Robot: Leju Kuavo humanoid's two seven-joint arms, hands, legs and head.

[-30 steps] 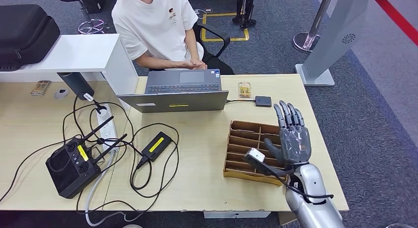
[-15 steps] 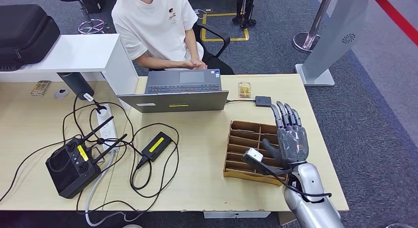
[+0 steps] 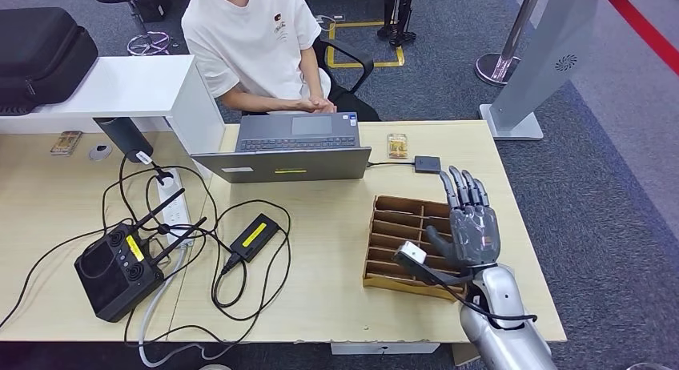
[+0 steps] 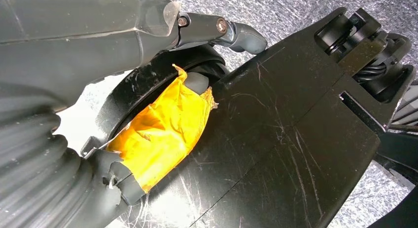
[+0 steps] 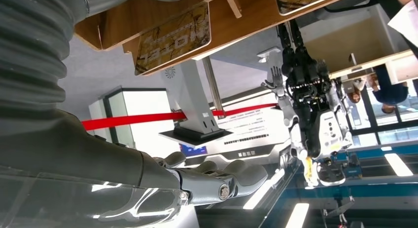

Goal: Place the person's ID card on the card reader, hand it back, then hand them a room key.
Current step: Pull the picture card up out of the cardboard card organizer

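Room key (image 5: pixel 173 39) in wooden tray (image 3: pixel 400 246), beside spread fingers (image 5: pixel 231 177)

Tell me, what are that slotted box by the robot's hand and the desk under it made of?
The slotted box looks like thin brown wood or stiff board: matt, with darker cut edges on its dividers, so I can't say which. The desk appears to be pale wood-look laminate, smooth with faint grain. The right hand over the box seems grey plastic or metal, slightly glossy.
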